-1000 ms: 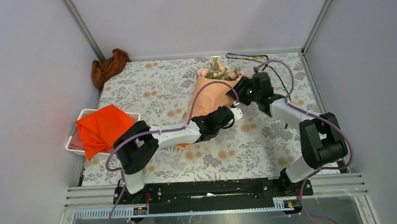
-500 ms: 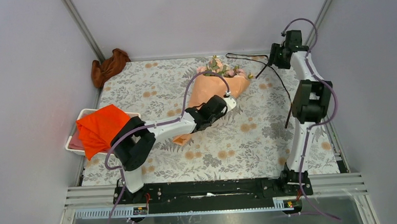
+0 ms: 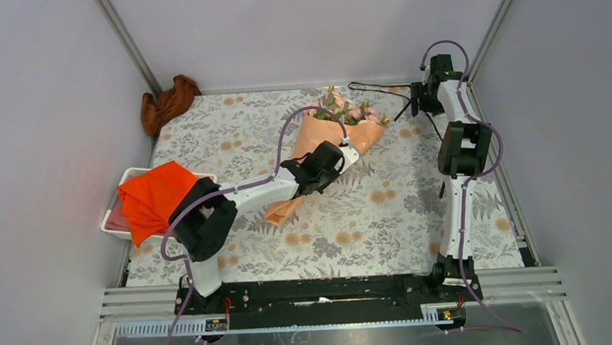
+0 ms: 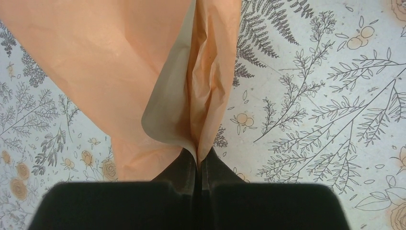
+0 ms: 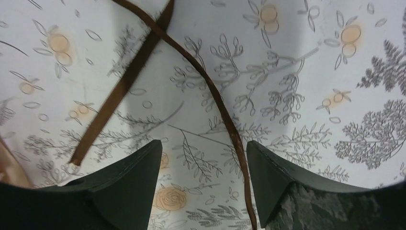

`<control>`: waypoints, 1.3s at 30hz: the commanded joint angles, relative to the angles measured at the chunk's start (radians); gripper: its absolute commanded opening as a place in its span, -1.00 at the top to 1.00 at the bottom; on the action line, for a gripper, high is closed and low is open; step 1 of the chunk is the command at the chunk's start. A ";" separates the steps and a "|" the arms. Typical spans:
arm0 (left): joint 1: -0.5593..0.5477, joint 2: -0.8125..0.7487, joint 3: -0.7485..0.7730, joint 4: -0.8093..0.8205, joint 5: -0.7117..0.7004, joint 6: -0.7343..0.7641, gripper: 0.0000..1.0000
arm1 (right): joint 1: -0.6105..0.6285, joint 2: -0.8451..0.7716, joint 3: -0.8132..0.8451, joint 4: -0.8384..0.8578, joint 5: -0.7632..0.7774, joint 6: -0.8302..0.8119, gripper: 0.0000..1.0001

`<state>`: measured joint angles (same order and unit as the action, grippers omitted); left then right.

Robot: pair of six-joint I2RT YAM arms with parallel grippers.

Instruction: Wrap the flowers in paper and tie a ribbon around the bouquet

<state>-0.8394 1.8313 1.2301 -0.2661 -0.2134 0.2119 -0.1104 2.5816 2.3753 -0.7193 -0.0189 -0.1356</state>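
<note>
Step in hand: judged to be picking up the ribbon [image 5: 211,93] so it can go round the bouquet [image 3: 323,138]; the wrap looks made, the tie not yet begun.
Left gripper [image 4: 197,155]: fingers pressed together on a fold of the peach paper [image 4: 95,57], holding the overlap closed.
Right gripper [image 5: 203,148]: jaws apart and empty, low over the tabletop [image 3: 369,224] at its far right corner.
Bouquet: lies on the tabletop towards the far side, flowers [image 3: 339,107] pointing to the far edge, narrow end towards the near left.
Ribbon: along the far edge, right of the blooms. In the right wrist view two strands cross. One runs between the open fingers, nearer the right-hand one.
Doing it well: centre on that single strand below the crossing, so only one is caught. Go down close to the tabletop before closing. Leave the left clamp alone so the cone does not spring open.
Risk: the strip is cord-thin and lies flat, so it may slip out of the pinch.
Around: orange cloth [image 3: 158,196] draped over a white tray [image 3: 106,224] at the left; brown cloth [image 3: 169,101] bunched in the far left corner. Both are well apart from the work.
In the way: the left arm [image 3: 256,195] lies across the cone, and its purple cable [image 3: 300,117] arches over it, so the ribbon must be led round them.
</note>
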 commanded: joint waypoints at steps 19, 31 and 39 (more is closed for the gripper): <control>0.016 -0.044 0.022 -0.039 0.085 -0.046 1.00 | -0.096 -0.481 -0.809 0.094 0.135 0.173 -0.45; 0.016 -0.035 0.026 -0.048 0.099 -0.045 1.00 | -0.151 -0.404 -0.781 0.140 0.022 0.107 -0.17; 0.026 -0.036 0.032 -0.050 0.118 -0.060 1.00 | -0.139 -0.537 -0.944 0.165 -0.102 0.236 1.00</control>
<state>-0.8253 1.8206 1.2415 -0.2932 -0.1329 0.1726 -0.2604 2.1429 1.5932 -0.5793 -0.0246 0.0067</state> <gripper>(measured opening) 0.034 0.019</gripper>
